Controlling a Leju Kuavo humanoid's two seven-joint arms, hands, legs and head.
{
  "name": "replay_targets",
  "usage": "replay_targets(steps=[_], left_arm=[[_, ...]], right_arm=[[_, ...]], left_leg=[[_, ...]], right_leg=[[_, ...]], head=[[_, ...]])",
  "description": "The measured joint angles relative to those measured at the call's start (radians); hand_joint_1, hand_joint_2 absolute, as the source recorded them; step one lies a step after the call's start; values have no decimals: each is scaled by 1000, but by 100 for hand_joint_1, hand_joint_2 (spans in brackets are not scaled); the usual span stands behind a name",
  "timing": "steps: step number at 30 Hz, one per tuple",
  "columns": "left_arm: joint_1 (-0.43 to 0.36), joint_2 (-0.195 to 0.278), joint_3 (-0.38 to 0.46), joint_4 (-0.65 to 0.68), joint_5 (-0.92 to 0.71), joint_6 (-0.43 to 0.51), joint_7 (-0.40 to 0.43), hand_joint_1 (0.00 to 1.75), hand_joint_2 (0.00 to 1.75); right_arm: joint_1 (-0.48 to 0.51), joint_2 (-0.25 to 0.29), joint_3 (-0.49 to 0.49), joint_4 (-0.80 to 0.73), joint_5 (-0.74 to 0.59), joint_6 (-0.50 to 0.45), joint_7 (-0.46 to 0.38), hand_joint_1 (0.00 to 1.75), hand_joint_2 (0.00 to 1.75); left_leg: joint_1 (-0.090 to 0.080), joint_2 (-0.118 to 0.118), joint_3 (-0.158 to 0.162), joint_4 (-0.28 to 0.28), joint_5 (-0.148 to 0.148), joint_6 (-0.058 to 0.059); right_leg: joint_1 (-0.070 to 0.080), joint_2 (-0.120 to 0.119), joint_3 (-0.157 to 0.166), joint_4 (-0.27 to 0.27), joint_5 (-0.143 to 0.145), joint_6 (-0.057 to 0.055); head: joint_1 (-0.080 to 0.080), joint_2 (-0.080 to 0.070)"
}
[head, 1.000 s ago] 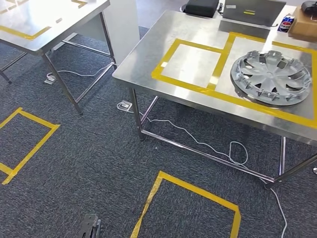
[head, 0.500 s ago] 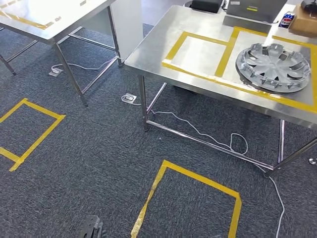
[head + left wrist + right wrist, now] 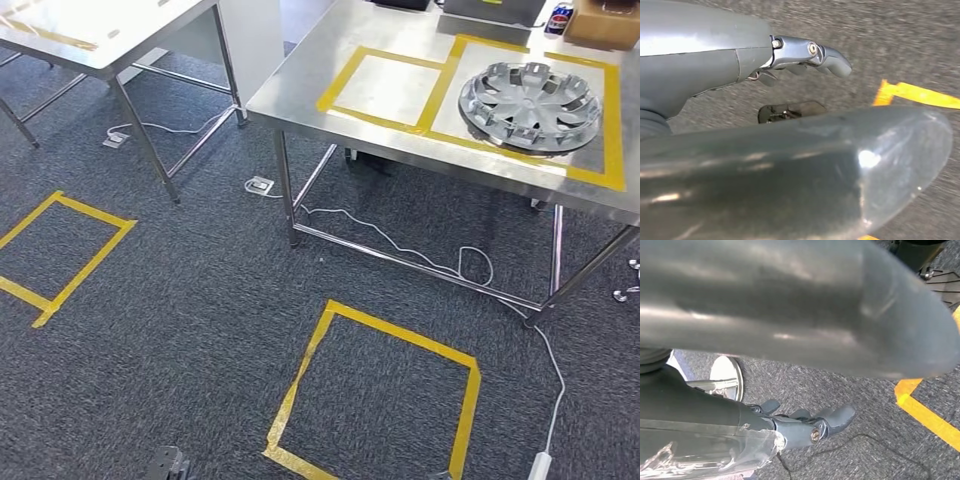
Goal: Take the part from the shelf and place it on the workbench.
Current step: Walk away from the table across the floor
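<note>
Both robot hands (image 3: 806, 52) (image 3: 810, 425) empty, fingers extended

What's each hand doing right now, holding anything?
Left hand: open, holding nothing, fingers extended above the carpet.
Right hand: open, holding nothing, fingers extended above the carpet.

Right hand (image 3: 802, 427): hangs over the carpet, fingers stretched out and slightly apart, nothing in them.
Thumb (image 3: 851, 315): thick and grey, blurred, spanning the frame close to the camera.
Carpet (image 3: 851, 405): dark grey, speckled.
Yellow tape (image 3: 926, 415): a strip on the carpet, bending at a corner near the thumb's tip.
Cable (image 3: 874, 440): thin and dark, lying on the carpet just beyond the fingertips.
Round metal foot (image 3: 727, 376): shiny disc flat on the carpet, beside the hand's base.
</note>
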Motion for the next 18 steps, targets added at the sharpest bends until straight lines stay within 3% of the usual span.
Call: replay_targets(steps=[2,3,5,6,7,8,10,11,12,13,15,17,18], left_arm=[[-4,-1,0,0,1,8,32,0,0],[-6,-2,0,0,4,14,50,0,0],[-4,-1,1,0,10,30,80,0,0],[-2,0,1,0,11,37,90,0,0],[1,2,2,0,12,41,97,0,0],[2,3,3,0,12,43,101,0,0],[2,4,3,0,12,45,104,0,0],[2,4,4,0,12,44,105,0,0],[2,4,4,0,11,44,106,0,0],[3,4,4,0,10,45,107,0,0],[2,4,3,0,-1,49,114,0,0],[2,4,1,0,-14,53,117,0,0],[1,4,0,0,-19,54,113,0,0]], right_arm=[[-2,0,0,0,5,3,-8,0,0],[-3,1,0,0,8,8,-7,0,0],[-1,2,0,1,12,24,3,0,0],[2,4,-1,2,13,33,10,0,0],[6,5,-1,3,13,40,16,0,0],[8,6,-2,4,14,44,19,0,0],[8,9,-5,5,14,48,21,0,0],[6,10,-6,5,14,49,21,0,0],[5,10,-8,5,14,49,21,0,0],[5,10,-8,5,14,51,22,0,0],[3,10,-11,5,7,60,34,0,87],[-3,10,-20,5,-9,73,53,0,87],[-5,10,-27,5,-16,77,59,0,44]], left_leg=[[5,-3,96,-137,-13,1],[2,-5,117,-177,-25,9],[-7,-4,110,-194,-23,33],[-9,-2,101,-194,-13,43],[-10,-1,91,-194,-3,53],[-11,1,80,-194,8,60],[-16,1,50,-193,33,69],[-19,1,34,-193,46,70],[-21,1,18,-192,58,70],[-22,1,3,-192,70,69],[-23,1,-22,-191,93,65],[-25,1,-37,-190,113,57],[-25,1,-41,-191,122,52]], right_leg=[[0,0,-26,15,16,12],[-1,0,-35,18,26,18],[-8,0,-46,18,43,30],[-12,1,-53,23,34,34],[-14,2,-63,44,5,38],[-15,3,-78,87,-42,40],[-13,5,-112,221,-144,41],[-12,5,-120,282,-170,40],[-11,5,-115,317,-172,37],[-9,5,-92,316,-153,34],[-5,5,7,211,-107,27],[0,6,115,59,-114,22],[2,6,143,10,-127,20]], head=[[0,0],[0,0],[-1,0],[-1,0],[-1,0],[0,0],[4,0],[6,0],[5,0],[6,0],[6,0],[4,0],[6,0]])
